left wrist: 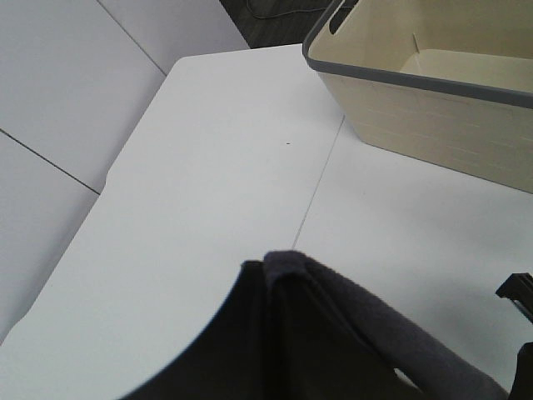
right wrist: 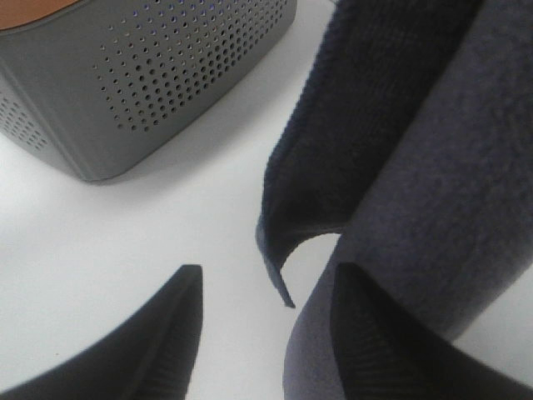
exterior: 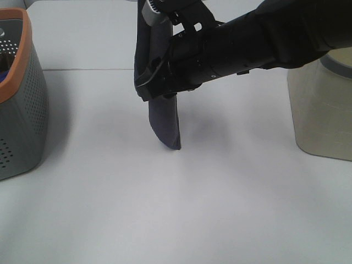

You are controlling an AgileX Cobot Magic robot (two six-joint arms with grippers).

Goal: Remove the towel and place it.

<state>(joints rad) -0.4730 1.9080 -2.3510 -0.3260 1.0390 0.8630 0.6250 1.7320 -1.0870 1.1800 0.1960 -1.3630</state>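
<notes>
The dark navy towel (exterior: pixel 168 124) hangs in a narrow fold from the top middle, its lowest corner just at the white table. My left gripper (exterior: pixel 151 11) holds its upper end at the frame's top edge. In the left wrist view the towel (left wrist: pixel 358 317) drapes over a black finger (left wrist: pixel 225 350). My right gripper (exterior: pixel 144 88) reaches in from the right at the towel's middle. In the right wrist view it (right wrist: pixel 266 279) is open. The towel (right wrist: pixel 416 150) hangs against one fingertip (right wrist: pixel 350 333), and bare table shows between the two.
A grey perforated basket (exterior: pixel 22 110) with an orange rim stands at the left edge and shows in the right wrist view (right wrist: pixel 150 75). A beige bin (exterior: pixel 322 110) with a grey rim stands at the right and shows in the left wrist view (left wrist: pixel 433 108).
</notes>
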